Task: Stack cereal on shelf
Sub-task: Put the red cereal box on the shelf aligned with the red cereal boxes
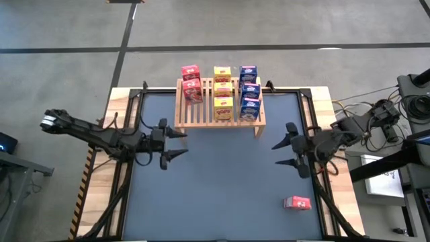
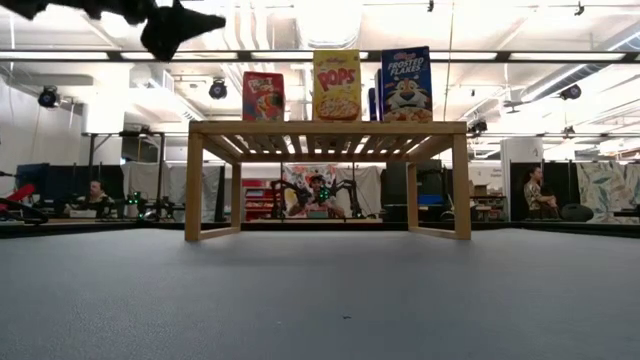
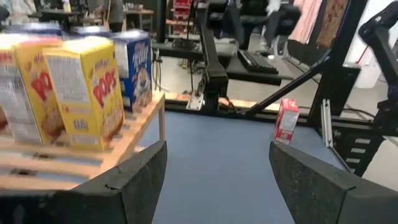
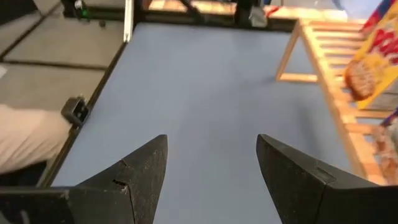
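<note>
Overhead, we see the shelf [image 1: 220,111], a light-wood slatted rack on short legs, in the upper centre of the frame at the far edge of the blue-grey bench [image 1: 222,188]. On it stand cereal boxes in three rows: red boxes [image 1: 191,82] at left, yellow boxes [image 1: 223,92] in the middle, blue boxes [image 1: 249,93] at right. From bench height we read "POPS" on the front yellow box [image 2: 337,86] and "FROSTED FLAKES" on the blue one [image 2: 406,85].

One loose red box [image 1: 297,203] stands upright on the bench at lower right, well apart from the shelf.

The left gripper [image 1: 176,144] sits left of centre, the right gripper [image 1: 282,153] right of centre; both jaws are spread and hold nothing.
</note>
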